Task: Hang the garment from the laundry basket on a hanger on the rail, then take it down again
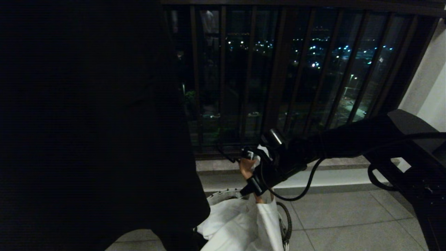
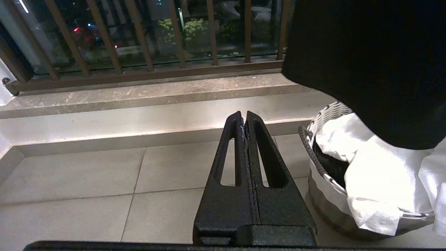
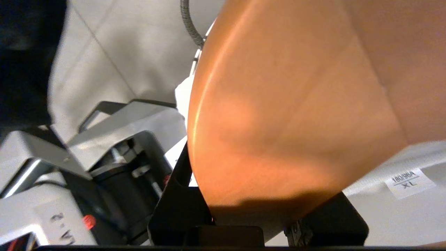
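Note:
My right gripper [image 1: 252,178] is shut on a brown wooden hanger [image 1: 246,167] just above the laundry basket [image 1: 223,195]. In the right wrist view the hanger [image 3: 278,104] fills the space between the jaws of the right gripper [image 3: 264,198]. A white garment [image 1: 237,221] hangs from the hanger, and its lower part lies in the basket. Its size label shows on the cloth [image 3: 406,181]. My left gripper [image 2: 245,120] is shut on nothing, parked low over the floor beside the basket [image 2: 324,118] and the garment [image 2: 376,174]. The rail is out of view.
A large black cloth [image 1: 87,122] hangs close in front and hides the left half of the scene; it also overhangs the basket [image 2: 366,52]. Dark brown window bars [image 1: 278,80] stand behind a stone ledge [image 1: 334,174]. Grey floor tiles [image 1: 348,216] lie to the right.

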